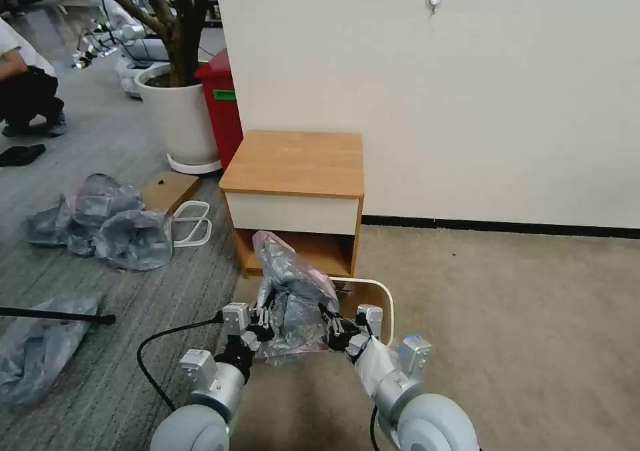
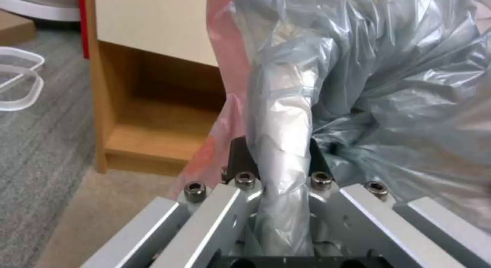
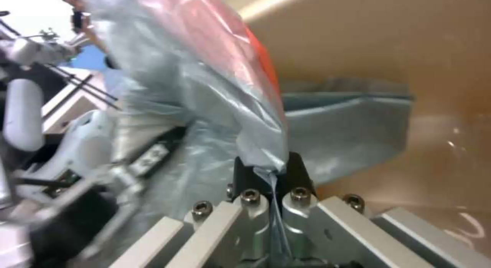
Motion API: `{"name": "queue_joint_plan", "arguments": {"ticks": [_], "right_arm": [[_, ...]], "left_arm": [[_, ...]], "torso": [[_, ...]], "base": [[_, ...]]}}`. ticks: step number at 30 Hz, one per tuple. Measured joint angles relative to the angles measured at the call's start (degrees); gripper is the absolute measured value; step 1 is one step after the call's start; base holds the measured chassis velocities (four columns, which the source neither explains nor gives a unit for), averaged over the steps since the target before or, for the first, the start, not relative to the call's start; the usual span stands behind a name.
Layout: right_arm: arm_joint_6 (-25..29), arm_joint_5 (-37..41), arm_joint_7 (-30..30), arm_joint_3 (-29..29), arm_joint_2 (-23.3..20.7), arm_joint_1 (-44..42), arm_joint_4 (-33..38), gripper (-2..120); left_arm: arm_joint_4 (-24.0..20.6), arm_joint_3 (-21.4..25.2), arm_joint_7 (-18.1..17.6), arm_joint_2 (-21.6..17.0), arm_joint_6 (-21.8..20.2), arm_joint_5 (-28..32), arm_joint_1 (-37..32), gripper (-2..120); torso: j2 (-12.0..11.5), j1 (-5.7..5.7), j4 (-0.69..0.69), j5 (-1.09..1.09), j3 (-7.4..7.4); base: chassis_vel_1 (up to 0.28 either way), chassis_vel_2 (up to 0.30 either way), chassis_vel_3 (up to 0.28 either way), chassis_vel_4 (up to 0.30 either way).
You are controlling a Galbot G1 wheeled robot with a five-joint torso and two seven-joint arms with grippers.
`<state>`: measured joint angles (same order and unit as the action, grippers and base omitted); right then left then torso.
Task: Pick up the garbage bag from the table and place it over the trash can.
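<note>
Arms reach forward and low from the robot, side by side, wrists angled inward toward each other, holding the bag (image 1: 293, 297) between them just in front of the table (image 1: 297, 164). From the head view the left gripper (image 1: 265, 319) grips the bag's left side and the right gripper (image 1: 335, 326) its right side, so the crumpled grey plastic stands up between them with its pinkish rim at the top, in front of the table's lower shelf. Behind the right gripper and the bag sits the bin (image 1: 381, 299), its pale rounded rim showing on the beige carpet just in front of the table; the bag hangs above its near edge, not yet spread over the rim. The left wrist view brings out the grasp: the left gripper (image 2: 279, 160) is pinched on a thick twisted fold of the bag (image 2: 358, 76), dark fingers (image 2: 239, 156) pressed against the plastic on both sides, with the table's (image 2: 153, 37) white drawer front and open shelf behind. The right wrist view shows the right gripper (image 3: 274, 174) closed tightly on a thin edge of the bag (image 3: 205, 91), its red rim running upward, the left arm off to one side and a smooth tan surface behind. Off on the grey floor to the robot's left lie bulkier grey bags (image 1: 107, 221).
</note>
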<state>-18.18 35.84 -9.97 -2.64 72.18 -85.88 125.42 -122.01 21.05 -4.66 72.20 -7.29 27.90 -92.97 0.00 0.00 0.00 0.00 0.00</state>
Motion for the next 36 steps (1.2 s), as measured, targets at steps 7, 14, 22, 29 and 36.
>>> {"name": "queue_joint_plan", "arguments": {"ticks": [7, 14, 22, 29, 36], "right_arm": [[0.7, -2.7, 3.5, 2.0, -2.3, -2.7, 7.1, 0], [1.2, 3.7, 4.2, -3.3, -3.3, 0.8, 8.7, 0], [1.6, 9.7, 4.1, -10.4, -7.0, 3.3, 7.3, 0], [2.7, 11.3, 4.2, -14.4, -9.5, 2.5, 5.2, 0], [3.6, 11.9, 4.5, -17.6, -11.8, 0.6, 4.5, 0]], "left_arm": [[0.3, -0.2, 0.0, -1.0, 0.0, -1.1, -0.5, 4], [-0.4, -0.9, 0.2, -3.7, 0.5, -2.0, -1.8, 4], [-1.4, -0.7, 0.9, -4.1, 2.3, -1.8, -2.6, 4], [-2.0, 0.0, 2.0, -3.8, 4.1, 0.7, -2.8, 4], [-2.3, 1.6, 2.6, -3.1, 5.8, 4.3, -2.9, 4]], "torso": [[0.0, 0.0, 0.0, 0.0, 0.0], [0.0, 0.0, 0.0, 0.01, 0.0], [0.0, 0.0, 0.0, 0.01, 0.0], [0.0, 0.0, 0.0, 0.01, 0.0], [0.0, 0.0, 0.0, 0.0, 0.0]], "base": [[0.0, 0.0, 0.0, 0.0], [0.0, 0.0, 0.0, 0.0], [0.0, 0.0, 0.0, 0.0], [0.0, 0.0, 0.0, 0.0], [0.0, 0.0, 0.0, 0.0]]}}
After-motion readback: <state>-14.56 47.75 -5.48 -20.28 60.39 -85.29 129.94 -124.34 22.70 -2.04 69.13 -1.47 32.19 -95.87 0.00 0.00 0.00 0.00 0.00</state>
